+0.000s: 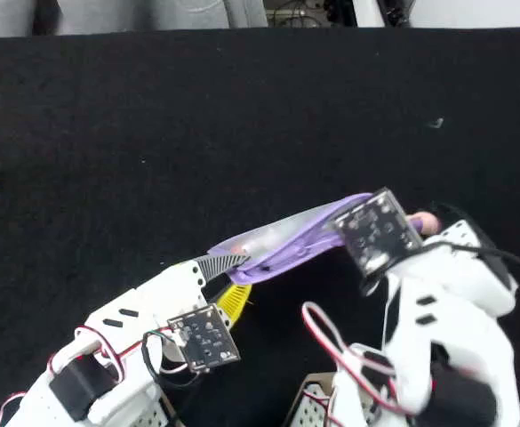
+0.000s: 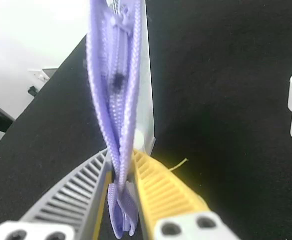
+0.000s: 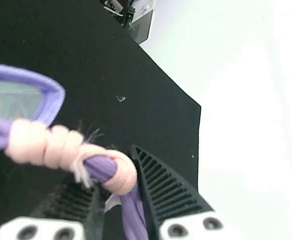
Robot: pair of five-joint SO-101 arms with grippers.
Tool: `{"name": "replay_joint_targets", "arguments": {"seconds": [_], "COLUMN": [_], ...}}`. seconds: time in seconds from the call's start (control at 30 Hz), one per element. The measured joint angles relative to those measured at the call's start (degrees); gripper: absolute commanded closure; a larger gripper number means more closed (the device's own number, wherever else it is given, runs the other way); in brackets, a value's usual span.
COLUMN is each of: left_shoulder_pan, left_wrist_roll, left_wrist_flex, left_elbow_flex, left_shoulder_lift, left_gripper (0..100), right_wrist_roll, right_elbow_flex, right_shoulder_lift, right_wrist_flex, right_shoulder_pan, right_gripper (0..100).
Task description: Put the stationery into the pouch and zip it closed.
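Note:
A translucent pouch [image 1: 282, 242] with a purple zipper edge is held up off the black table [image 1: 153, 124], stretched between both arms. My left gripper [image 1: 228, 280], with one grey and one yellow finger, is shut on the pouch's near-left end; the purple zipper band [image 2: 117, 100] runs up from between its fingers [image 2: 160, 192]. My right gripper [image 3: 118, 200] is shut on the zipper pull cord [image 3: 108, 172], a purple strap wrapped in pink knots [image 3: 46, 142], at the pouch's right end [image 1: 424, 222]. Pinkish contents show faintly through the pouch wall [image 1: 242, 245].
The black table stretches wide and bare behind the pouch. Its far edge [image 1: 260, 29] meets a pale wall with cables and equipment. The right arm's white body [image 1: 446, 320] and the left arm's white body [image 1: 126, 347] crowd the near edge.

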Motion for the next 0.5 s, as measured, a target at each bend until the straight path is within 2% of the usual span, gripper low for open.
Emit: {"name": "replay_joint_targets", "arguments": {"seconds": [0.5], "left_shoulder_pan": [0.0], "left_wrist_roll": [0.0], "left_wrist_flex": [0.0], "left_elbow_flex": [0.0], "left_shoulder_lift": [0.0], "left_gripper": [97], "right_wrist_roll": [5.27], "right_elbow_flex": [13.8], "right_shoulder_lift": [0.0], "right_wrist_flex": [-20.75], "right_shoulder_pan": [11.08], "right_gripper": [98.7]}}
